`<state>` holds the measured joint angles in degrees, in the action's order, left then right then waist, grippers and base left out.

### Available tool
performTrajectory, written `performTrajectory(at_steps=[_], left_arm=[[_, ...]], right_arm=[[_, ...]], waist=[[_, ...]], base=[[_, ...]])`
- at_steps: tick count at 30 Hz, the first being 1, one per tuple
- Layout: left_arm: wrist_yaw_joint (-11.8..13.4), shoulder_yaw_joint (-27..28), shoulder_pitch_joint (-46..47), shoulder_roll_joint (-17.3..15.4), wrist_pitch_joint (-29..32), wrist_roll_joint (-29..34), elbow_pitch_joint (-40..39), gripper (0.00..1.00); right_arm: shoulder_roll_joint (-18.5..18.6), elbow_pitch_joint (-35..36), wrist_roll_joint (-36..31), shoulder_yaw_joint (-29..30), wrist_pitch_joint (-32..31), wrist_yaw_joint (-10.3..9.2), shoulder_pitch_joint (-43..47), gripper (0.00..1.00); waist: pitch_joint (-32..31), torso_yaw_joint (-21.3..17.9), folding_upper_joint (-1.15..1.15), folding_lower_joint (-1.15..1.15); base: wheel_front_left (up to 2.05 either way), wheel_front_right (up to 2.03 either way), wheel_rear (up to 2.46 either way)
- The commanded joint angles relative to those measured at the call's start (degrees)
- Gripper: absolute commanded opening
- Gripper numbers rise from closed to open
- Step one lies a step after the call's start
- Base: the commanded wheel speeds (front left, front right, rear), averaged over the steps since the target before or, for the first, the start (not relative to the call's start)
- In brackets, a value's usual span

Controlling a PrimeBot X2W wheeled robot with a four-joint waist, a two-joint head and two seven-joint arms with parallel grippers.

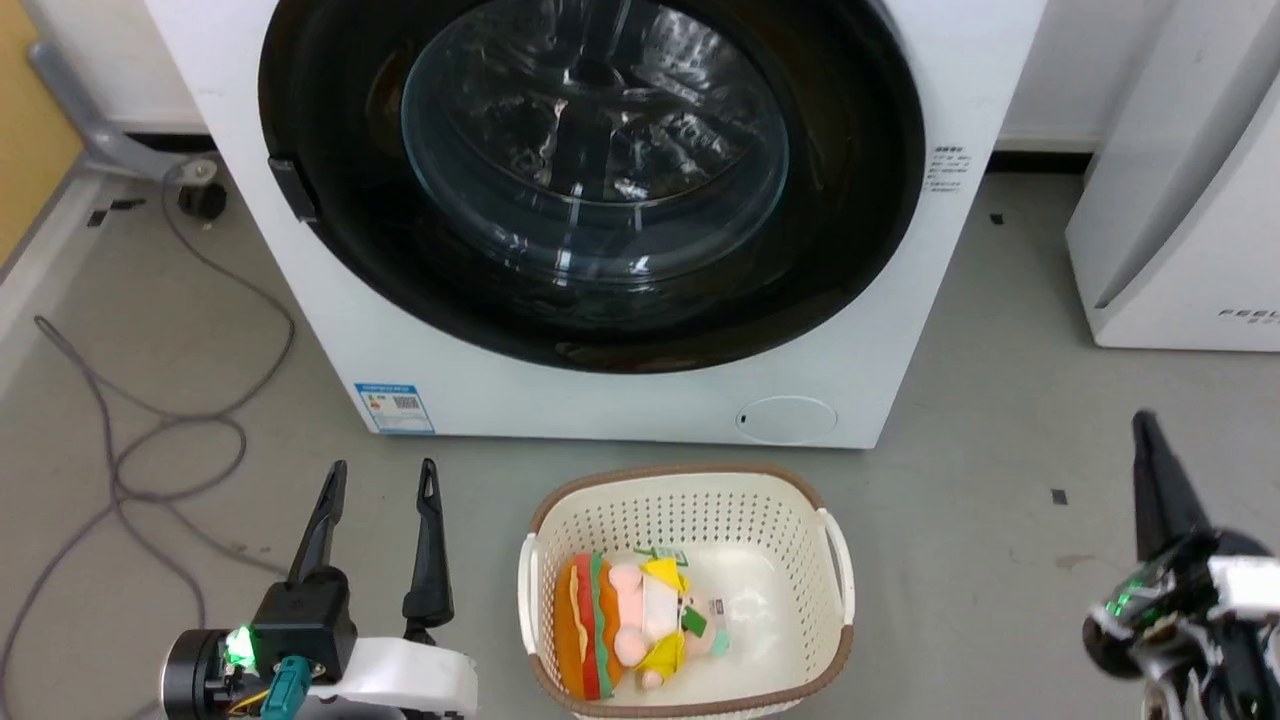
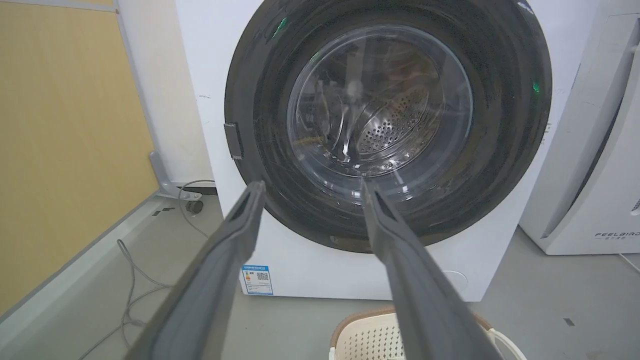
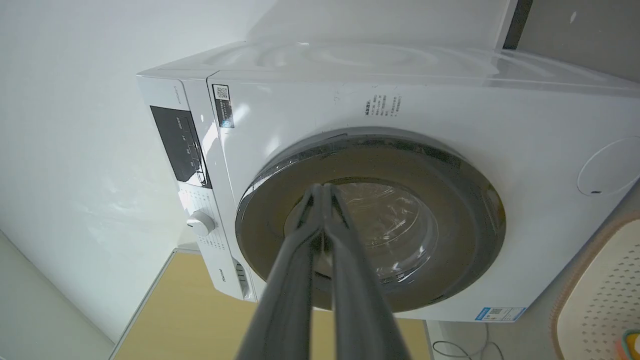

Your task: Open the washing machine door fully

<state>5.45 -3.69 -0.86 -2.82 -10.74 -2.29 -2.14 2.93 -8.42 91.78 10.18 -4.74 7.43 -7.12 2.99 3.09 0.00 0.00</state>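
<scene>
The washing machine door (image 1: pixel 590 180) sat shut in the front of the washing machine (image 1: pixel 620 405), ahead of and above both sets of jaws and well apart from them. The left gripper (image 1: pixel 383 466) had its jaws spread wide with nothing between them. The right gripper (image 1: pixel 1146 428) had its two fingers pressed together on nothing, as its wrist view showed. A small dark tab (image 1: pixel 291 190) on the door's rim stood upright, ahead of the left jaws and just outside their left finger in the left wrist view. From the right jaws it lay far across the door. The door probably swings from the opposite edge, so the left arm looked nearer and better placed. A basket (image 1: pixel 690 478) holding a plush toy (image 1: pixel 630 625) stood between the two grippers.
</scene>
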Motion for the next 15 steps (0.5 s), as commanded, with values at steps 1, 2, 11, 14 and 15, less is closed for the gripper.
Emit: performTrajectory(at_steps=[1, 2, 11, 14, 15], left_arm=[[0.5, -0.3, 1.3, -0.1, -0.8, -0.1, -0.4, 1.00], [0.5, -0.4, 1.5, -0.1, -0.9, -0.2, -0.5, 1.00], [1.2, -1.1, 4.4, -0.1, -2.0, -0.4, -1.2, 1.00], [1.5, -1.5, 5.6, -0.1, -2.3, -0.7, -1.5, 1.00], [1.7, -1.7, 5.9, -0.1, -2.4, -0.8, -1.5, 1.00]], right_arm=[[0.4, -0.8, 1.6, 1.0, -0.6, 0.05, -2.7, 0.00], [0.6, -1.3, 1.8, 1.4, -0.9, 0.05, -3.9, 0.00], [5.2, -7.9, 3.3, 2.7, -2.8, 0.05, -16.5, 0.00], [6.9, -10.9, 4.2, 2.7, -3.3, 0.05, -21.2, 0.00], [7.6, -12.0, 4.4, 2.6, -3.4, 0.05, -22.8, 0.00]], waist=[[1.2, 0.5, 0.00, 0.00], [1.7, 0.7, 0.00, 0.00], [6.6, 2.7, 0.00, 0.00], [8.3, 3.4, 0.00, 0.00], [8.9, 3.7, 0.00, 0.00]], base=[[0.00, 0.00, 0.00], [0.00, 0.00, 0.00], [0.00, 0.00, 0.00], [0.00, 0.00, 0.00], [0.00, 0.00, 0.00]])
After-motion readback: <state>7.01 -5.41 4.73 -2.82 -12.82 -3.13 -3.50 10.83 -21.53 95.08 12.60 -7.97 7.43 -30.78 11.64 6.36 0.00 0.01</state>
